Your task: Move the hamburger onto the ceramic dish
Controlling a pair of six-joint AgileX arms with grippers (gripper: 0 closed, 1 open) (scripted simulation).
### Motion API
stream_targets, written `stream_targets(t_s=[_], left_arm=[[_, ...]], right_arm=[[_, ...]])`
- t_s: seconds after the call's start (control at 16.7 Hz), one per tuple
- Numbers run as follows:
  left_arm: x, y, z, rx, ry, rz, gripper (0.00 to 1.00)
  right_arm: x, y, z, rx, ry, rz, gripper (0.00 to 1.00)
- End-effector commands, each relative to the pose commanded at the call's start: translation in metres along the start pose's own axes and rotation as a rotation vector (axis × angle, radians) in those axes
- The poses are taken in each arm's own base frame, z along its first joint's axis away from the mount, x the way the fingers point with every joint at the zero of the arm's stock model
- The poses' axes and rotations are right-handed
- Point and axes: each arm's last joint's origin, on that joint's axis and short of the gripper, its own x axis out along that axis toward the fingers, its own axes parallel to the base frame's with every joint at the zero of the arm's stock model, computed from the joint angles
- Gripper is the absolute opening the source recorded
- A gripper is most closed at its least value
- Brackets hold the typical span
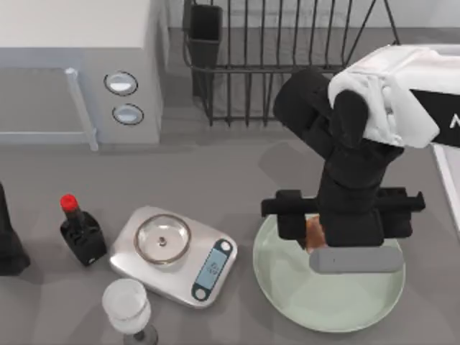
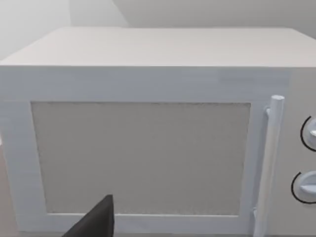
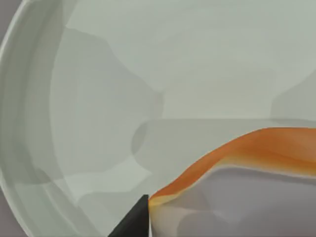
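At the lower right of the top view, the right hand (image 1: pixel 314 233) hangs over the ceramic dish (image 1: pixel 338 305), fingers closed around the hamburger (image 1: pixel 314 231), held inside the dish's rim.

Grey table (image 1: pixel 215 172), microwave (image 1: pixel 79 65), scale (image 1: pixel 208 266), ceramic dish (image 1: pixel 287 280), possibly sauce bottle (image 1: pixel 81 233)

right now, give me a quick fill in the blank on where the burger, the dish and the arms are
1. The right claw hangs over the pale-green ceramic dish with the ____ beneath it.
2. Left of the dish sits a silver kitchen ____ with a round steel pan.
3. The left wrist view faces the door of the ____.
4. The bottle at the table's left has a ____ cap.

Missing words: hamburger; scale; microwave; red
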Motion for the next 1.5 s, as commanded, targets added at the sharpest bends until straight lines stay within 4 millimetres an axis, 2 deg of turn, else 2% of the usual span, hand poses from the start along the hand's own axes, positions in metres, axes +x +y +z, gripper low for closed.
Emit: stream_targets(t_s=[0.18, 0.42, 1.2, 1.5], left_arm=[[0.000, 0.000, 0.000, 0.000, 0.000, 0.000, 1.00], [0.000, 0.000, 0.000, 0.000, 0.000, 0.000, 1.00], [0.000, 0.000, 0.000, 0.000, 0.000, 0.000, 1.00], [0.000, 0.000, 0.000, 0.000, 0.000, 0.000, 1.00]], right_arm=[[0.023, 0.002, -0.001, 0.014, 0.000, 0.000, 0.00], [0.026, 0.002, -0.002, 0.016, 0.000, 0.000, 0.00], [0.026, 0.002, -0.002, 0.016, 0.000, 0.000, 0.98], [0.026, 0.002, -0.002, 0.016, 0.000, 0.000, 1.00]])
